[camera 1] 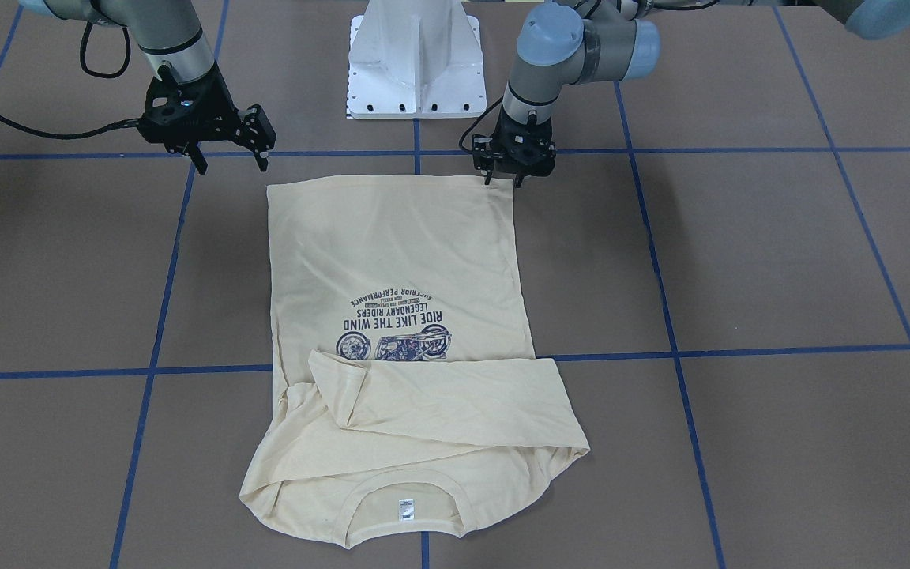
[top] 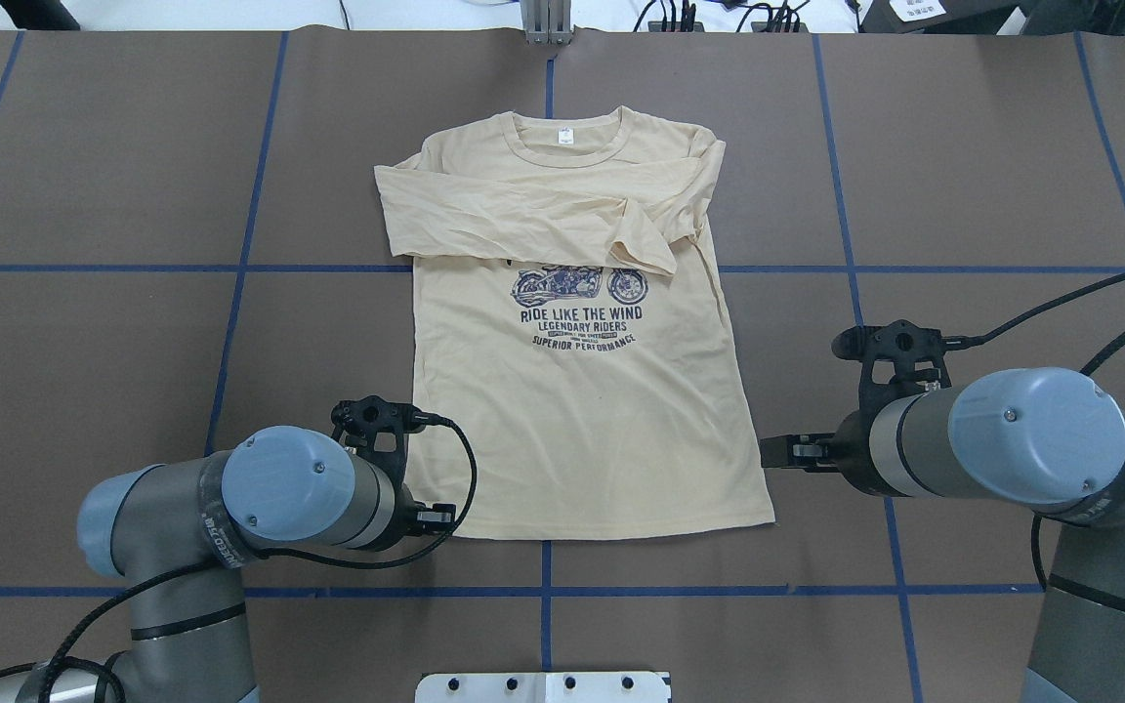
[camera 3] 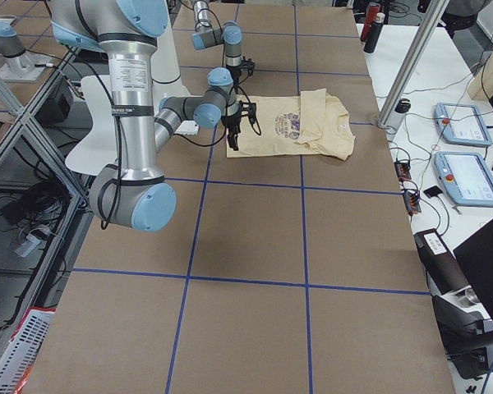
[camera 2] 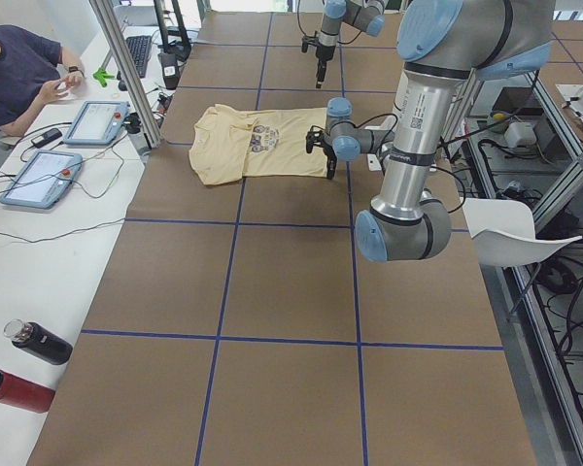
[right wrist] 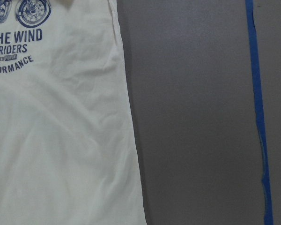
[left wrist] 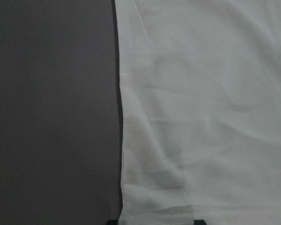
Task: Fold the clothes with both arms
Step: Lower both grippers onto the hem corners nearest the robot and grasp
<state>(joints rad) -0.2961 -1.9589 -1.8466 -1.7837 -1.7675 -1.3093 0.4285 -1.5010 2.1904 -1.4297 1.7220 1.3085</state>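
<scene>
Looking down on the big brown paper-covered table [top: 133, 391] with its grid of blue tape lines [top: 240, 264], the pale cream-yellow long-sleeve T-shirt [top: 582, 430] is lying flat in the middle, print side up, with the hem toward the robot and the ribbed neck on the far side. Both sleeves are folded in across the chest, and the top sleeve [top: 523, 220] covers the upper edge of the navy motorcycle print [top: 579, 312]. The silver-grey left arm with blue joint caps [top: 289, 498] reaches in at the hem corner on its side, and the matching right arm [top: 1012, 439] comes in near the opposite hem corner. The black two-finger left gripper [camera 1: 503, 181] sits low right at its corner with the fingers apart. Its wrist view shows one tip by the shirt's side edge and one over the hem, and I can't tell if they actually touch the cloth. The black right gripper [camera 1: 232, 166] is spread wide with nothing in it, over bare table just beside the shirt. The small white neck label [top: 564, 138] is showing inside the collar.
</scene>
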